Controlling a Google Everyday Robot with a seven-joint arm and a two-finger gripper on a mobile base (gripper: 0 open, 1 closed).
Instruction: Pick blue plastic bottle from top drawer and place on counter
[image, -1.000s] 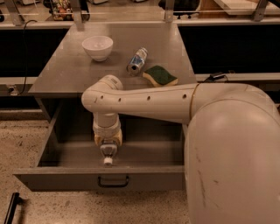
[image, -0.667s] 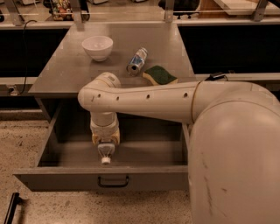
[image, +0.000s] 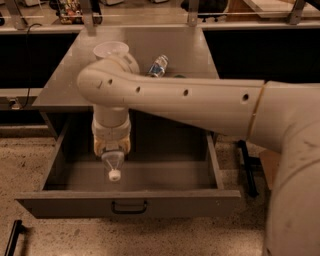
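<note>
No text, brand, number or sign can be read anywhere — the can (image: 157, 66) lying on the counter (image: 62, 82) carries a blue-and-white label, but its print cannot be made out. The blue plastic bottle (image: 113, 163), hanging cap-down over the open top drawer (image: 200, 202), shows no legible wording either — its upper part is hidden in the gripper (image: 112, 150), which is clamped around it just below the arm's wrist, above the drawer's left half.

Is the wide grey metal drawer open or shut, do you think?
Open: drawer pulled out, interior visible; the gripper above holds a clear plastic bottle.
</note>
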